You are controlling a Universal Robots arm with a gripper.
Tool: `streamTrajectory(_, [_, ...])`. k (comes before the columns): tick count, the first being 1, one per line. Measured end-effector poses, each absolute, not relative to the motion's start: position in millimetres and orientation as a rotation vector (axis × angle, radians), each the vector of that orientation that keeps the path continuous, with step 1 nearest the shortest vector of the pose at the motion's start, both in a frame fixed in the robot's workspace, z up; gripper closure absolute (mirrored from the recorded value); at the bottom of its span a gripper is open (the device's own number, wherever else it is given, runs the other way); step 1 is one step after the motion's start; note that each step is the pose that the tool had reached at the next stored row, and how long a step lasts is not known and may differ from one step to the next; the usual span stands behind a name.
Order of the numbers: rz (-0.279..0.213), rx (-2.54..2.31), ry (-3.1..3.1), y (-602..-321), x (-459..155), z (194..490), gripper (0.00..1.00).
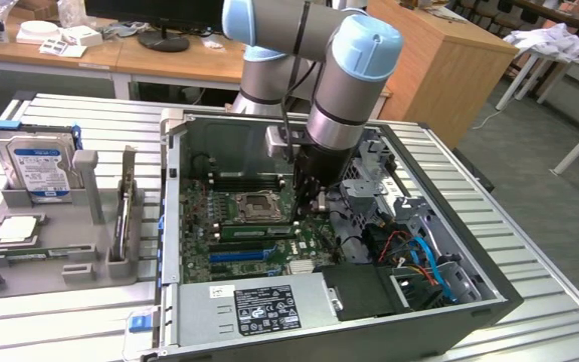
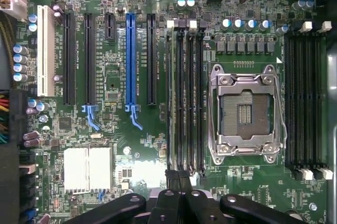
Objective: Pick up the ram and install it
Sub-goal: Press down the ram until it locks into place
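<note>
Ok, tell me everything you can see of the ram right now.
The ram is a long, thin green board with dark chips along its face. It stands on edge in the outermost black memory slot beside the CPU socket, on the side facing the blue slot, parallel to the empty slots next to it. Seen from the wrist it is a narrow green edge. The shut claw sits at one end; it does not pinch it.
</note>
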State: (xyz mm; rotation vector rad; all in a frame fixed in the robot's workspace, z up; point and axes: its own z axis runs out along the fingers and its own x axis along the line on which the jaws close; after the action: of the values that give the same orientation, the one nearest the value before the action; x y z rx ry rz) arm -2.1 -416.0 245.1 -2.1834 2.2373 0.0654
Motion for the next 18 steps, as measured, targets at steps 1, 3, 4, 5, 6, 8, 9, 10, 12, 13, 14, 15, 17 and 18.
streamTrajectory(1, [0.065,-2.183,2.237,-416.0,-2.1,245.9,0.89])
streamTrajectory(3, [0.066,-2.184,2.237,-416.0,-2.1,247.4,0.89])
streamTrajectory(4, [0.066,-2.183,2.237,-416.0,-2.1,247.9,0.89])
streamTrajectory(5, [0.066,-2.183,2.237,-416.0,-2.1,247.9,0.89])
streamTrajectory(6, [0.066,-2.183,2.237,-416.0,-2.1,247.9,0.89])
streamTrajectory(8, [0.066,-2.183,2.237,-416.0,-2.1,247.9,0.89])
streamTrajectory(9, [0.066,-2.184,2.237,-416.0,-2.2,248.0,0.89])
streamTrajectory(10, [0.066,-2.184,2.237,-416.0,-2.9,248.0,0.89])
streamTrajectory(12, [0.065,-2.184,2.237,-416.0,-6.6,248.0,0.89])
streamTrajectory(13, [0.065,-2.184,2.237,-416.0,-9.0,247.9,0.89])
streamTrajectory(14, [0.065,-2.184,2.237,-416.0,-11.5,247.8,0.89])
streamTrajectory(15, [0.066,-2.183,2.237,-416.0,-18.1,247.6,0.89])
streamTrajectory(17, [0.066,-2.183,2.237,-416.0,-47.4,247.1,0.89])
streamTrajectory(18, [0.066,-2.183,2.238,-416.0,-59.1,246.9,0.89])
